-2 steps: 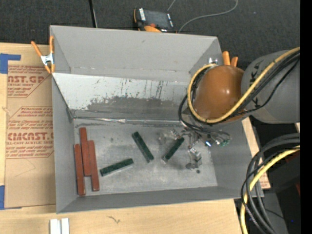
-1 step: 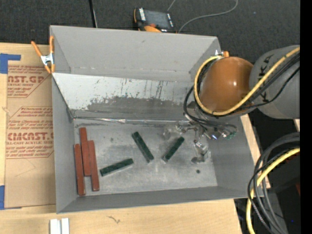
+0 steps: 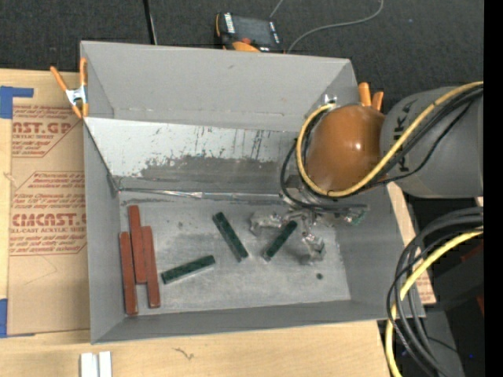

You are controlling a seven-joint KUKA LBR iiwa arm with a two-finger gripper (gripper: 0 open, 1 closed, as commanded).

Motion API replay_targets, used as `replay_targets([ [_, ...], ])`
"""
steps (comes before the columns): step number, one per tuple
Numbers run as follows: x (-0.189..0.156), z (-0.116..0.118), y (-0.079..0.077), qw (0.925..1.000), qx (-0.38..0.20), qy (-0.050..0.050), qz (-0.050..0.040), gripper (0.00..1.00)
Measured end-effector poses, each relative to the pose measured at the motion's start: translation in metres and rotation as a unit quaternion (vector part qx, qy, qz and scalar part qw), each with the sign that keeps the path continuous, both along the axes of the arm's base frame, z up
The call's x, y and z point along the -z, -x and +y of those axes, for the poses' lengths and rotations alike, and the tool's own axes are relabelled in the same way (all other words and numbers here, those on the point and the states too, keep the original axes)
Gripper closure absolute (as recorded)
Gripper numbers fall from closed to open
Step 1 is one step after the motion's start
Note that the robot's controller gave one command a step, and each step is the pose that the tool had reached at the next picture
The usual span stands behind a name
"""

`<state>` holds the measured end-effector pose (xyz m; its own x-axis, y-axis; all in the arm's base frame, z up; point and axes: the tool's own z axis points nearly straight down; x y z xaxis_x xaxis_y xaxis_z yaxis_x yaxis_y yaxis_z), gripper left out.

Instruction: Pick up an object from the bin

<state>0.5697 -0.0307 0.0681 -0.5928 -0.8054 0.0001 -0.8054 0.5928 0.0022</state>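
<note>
Bin floor [image 3: 236,293], left to right.

Far left: three red-brown bars [image 3: 138,258] are noted side by side, roughly parallel to the left wall. They lie well apart from the gripper.

Left of centre: one dark green bar [image 3: 187,269] is seen lying flat, nearly level across the view.

Centre: a second dark green bar [image 3: 229,236] is seen, slanted and apart from the first.

Right of centre: a third dark green bar [image 3: 275,245] is found lying on a slant directly under the gripper [image 3: 289,234]. The metal fingers [image 3: 264,223] are seen spread wide, one on each side of this bar. Nothing is clamped, and contact with the bar cannot be confirmed. The wrist is hidden under the orange cover [image 3: 346,148].

Step judged in hand: descent and closing on the third green bar.

Notes for execution:
- The jaws are best closed across the bar's narrow width, near its middle, so that tipping is avoided on the lift.
- The fingertips should be brought fully down to the floor before closing, since the bar is thin and flat.
- The right wall is near, so a straight vertical lift is advised.
</note>
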Motion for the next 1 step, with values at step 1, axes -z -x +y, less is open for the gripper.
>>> replay_targets([
  [1, 0.0003, 0.0013, -0.0001, 1.0, 0.001, -0.001, -0.0013, 0.0],
])
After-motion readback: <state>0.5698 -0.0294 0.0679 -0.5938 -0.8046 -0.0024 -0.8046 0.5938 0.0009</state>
